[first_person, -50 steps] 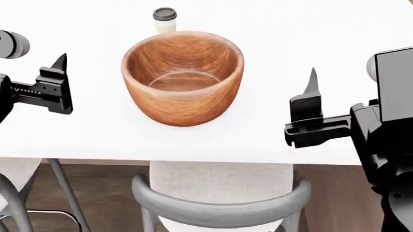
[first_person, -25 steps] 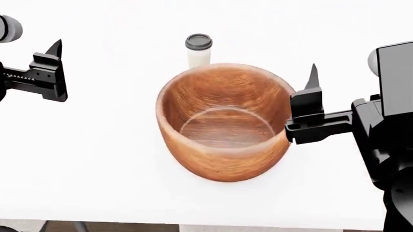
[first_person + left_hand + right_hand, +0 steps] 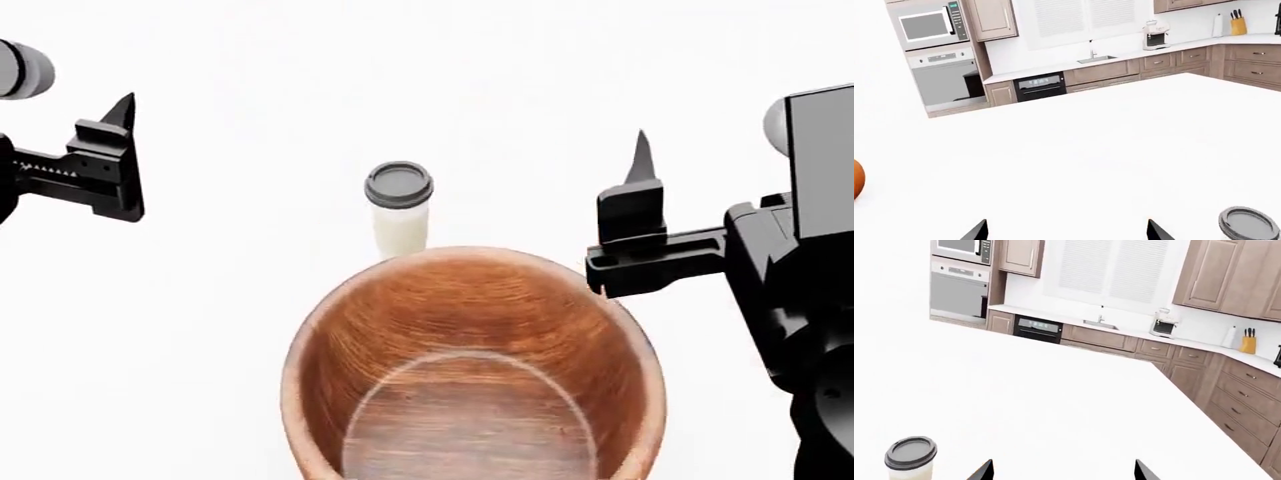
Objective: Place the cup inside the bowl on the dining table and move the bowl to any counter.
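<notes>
The black left gripper (image 3: 114, 165) hovers at nine o'clock in the head view with nothing between its fingers; in its wrist view two dark fingertips (image 3: 977, 231) stand spread well apart. The black right gripper (image 3: 638, 215) hangs at three o'clock, likewise spread and empty, just beside the rim of the large deep round bowl of reddish-brown grained wood (image 3: 474, 380), though contact cannot be told. That bowl sits at six o'clock on the plain white dining table (image 3: 240, 300), a paler ring showing on its inner base. The small cream-white tapered cup with a flat grey round lid (image 3: 399, 208) stands upright on the table at the bowl's twelve o'clock, just behind its rim, outside it and between the two grippers. Beyond the table, the wrist views show a white counter with a grey recessed sink and metal faucet (image 3: 1099, 323), a black oven (image 3: 1037, 329), a microwave (image 3: 926, 24) and a yellow knife block (image 3: 1247, 344). No lettering is legible on any of them.
</notes>
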Controlling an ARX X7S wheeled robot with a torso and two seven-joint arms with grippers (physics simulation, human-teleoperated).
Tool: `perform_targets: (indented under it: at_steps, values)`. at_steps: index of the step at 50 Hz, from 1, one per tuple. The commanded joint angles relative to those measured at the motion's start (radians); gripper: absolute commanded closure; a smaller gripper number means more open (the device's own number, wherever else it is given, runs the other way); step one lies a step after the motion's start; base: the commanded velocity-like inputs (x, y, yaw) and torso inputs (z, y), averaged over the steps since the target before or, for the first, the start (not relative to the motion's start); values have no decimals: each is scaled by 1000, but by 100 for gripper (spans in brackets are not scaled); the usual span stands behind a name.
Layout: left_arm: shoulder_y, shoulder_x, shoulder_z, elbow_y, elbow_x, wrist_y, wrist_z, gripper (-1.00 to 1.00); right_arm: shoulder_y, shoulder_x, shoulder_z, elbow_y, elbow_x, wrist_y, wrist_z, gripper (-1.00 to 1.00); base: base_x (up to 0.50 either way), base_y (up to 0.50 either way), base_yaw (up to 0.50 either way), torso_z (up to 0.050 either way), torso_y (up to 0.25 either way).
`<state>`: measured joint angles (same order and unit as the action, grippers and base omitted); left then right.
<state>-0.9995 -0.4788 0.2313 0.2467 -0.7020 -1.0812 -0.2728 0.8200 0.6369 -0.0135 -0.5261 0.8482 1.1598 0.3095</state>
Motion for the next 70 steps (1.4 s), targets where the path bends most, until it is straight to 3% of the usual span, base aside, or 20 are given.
perform_targets:
  at_steps: [1,17,19,21,25,40,55,67,70]
  values:
    - [7,-4,2,6,-7,-3,-1,-100,-2,-6,14,6,20,0,0,-100,500,5,0,0,0]
    - [26,-5,8,1,-9,4,-2,-100,16,-19,52,40,126,63,-21,-100,103,2,0,0,1]
    - [29,-10,6,-2,-11,5,2,-100,149,-32,-21,141,113,91,-69,-100,0,0,0,0,0]
    - [30,-5,7,-3,-10,7,-2,-100,182,-76,1,201,131,95,-57,-100,0,0,0,0,0]
    - [41,-7,2,1,-14,11,-1,-100,242,-96,-98,297,93,76,-133,-100,0,0,0,0,0]
    - [113,-36,-35,33,-45,27,9,-100,419,-246,-459,779,-154,-184,-471,-100,0,0,0,0,0]
    - [100,-21,-31,18,-48,24,-3,-100,580,-436,-582,1352,-298,-452,-684,-100,0,0,0,0,0]
    - [110,-54,-36,9,-53,38,29,-100,682,-604,-624,1814,-365,-702,-838,-100,0,0,0,0,0]
    - [120,-47,-32,12,-51,42,23,-100,676,-622,-615,1833,-378,-716,-852,-100,0,0,0,0,0]
